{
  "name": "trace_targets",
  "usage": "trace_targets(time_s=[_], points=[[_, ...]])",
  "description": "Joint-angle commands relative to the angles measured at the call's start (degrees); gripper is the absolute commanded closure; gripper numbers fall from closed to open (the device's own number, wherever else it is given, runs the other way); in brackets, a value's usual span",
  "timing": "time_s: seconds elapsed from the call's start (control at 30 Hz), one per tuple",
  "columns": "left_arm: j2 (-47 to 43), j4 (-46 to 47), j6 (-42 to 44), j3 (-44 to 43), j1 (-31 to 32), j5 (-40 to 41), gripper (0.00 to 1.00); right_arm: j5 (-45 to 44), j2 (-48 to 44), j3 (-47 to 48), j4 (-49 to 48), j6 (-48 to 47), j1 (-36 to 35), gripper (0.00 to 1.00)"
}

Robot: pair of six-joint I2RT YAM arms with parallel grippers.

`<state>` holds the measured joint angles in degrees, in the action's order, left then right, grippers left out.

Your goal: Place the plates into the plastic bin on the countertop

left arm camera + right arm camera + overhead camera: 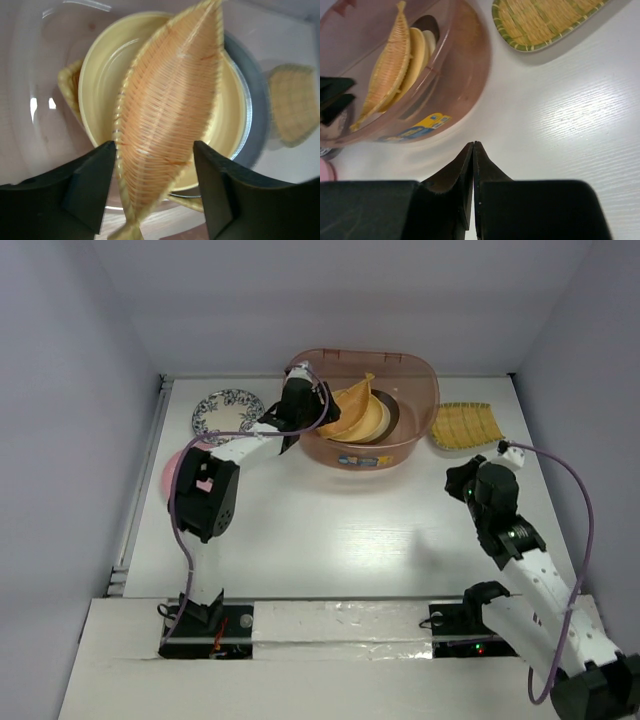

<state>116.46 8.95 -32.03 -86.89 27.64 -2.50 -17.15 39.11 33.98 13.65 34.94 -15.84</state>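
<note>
Over the left end of the bin [415, 365], down inside with the left gripper [154, 150], open around the leaf plate [170, 100], having let go of it, by the look of it. That plate rests tilted on the stack, with the tail low by the fingers and the tip up above the far rim. Leaning over a round cream plate [100, 85], with a dark-rimmed plate [257, 90] underneath and a corner of the fan plate [67, 82] peeking out at the side. So: just let go of dish number four, going by the stack.

Over on the right, nothing in the right gripper [473, 150]. Pinched tight, empty, hanging above the bare counter [580, 125] just short of the bin. Not far from the yellow ribbed plate [462, 425], lying flat just beside the bin's right end, outside it.

Left out too: the blue-and-white plate [228, 412] near the bin's left end, and the pink plate [178, 472], half hidden under the left arm.

Next, most likely: leave the leaf plate on the stack, lift straight up clear of the rim without dragging it along. Worth watching that tilt, since it could slide or tip against the wall now it's freed. Then three to fetch, which calls for opening the right gripper and catching the edge of a flat plate, probably the yellow one.
</note>
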Motion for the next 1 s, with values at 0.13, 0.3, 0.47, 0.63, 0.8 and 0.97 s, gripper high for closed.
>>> trace_targets(time_s=[0.13,0.3,0.47,0.63,0.8,0.97], points=[[-24.8,13.5,5.7,9.3,4.8,9.1,0.33,-4.0,14.0,0.5,-13.0,3.9,4.0,0.90],[-35.4,19.0,8.8,17.7,11.5,13.6,0.32,-0.7,23.9,2.7,-18.8,9.2,10.5,0.70],[-44.4,21.9,7.7,26.8,14.7,13.8,0.32,5.2,34.8,6.8,-20.6,12.9,19.1,0.56],[-52.2,24.4,4.6,36.1,16.7,12.7,0.33,8.3,42.9,12.3,-20.6,18.4,22.5,0.52],[-57.6,24.4,3.9,40.5,17.3,12.5,0.33,8.8,51.5,18.5,-16.0,23.9,23.7,0.55],[-62.5,23.7,4.4,43.5,17.3,12.6,0.33,13.4,54.7,21.0,-15.1,30.3,23.7,0.53]])
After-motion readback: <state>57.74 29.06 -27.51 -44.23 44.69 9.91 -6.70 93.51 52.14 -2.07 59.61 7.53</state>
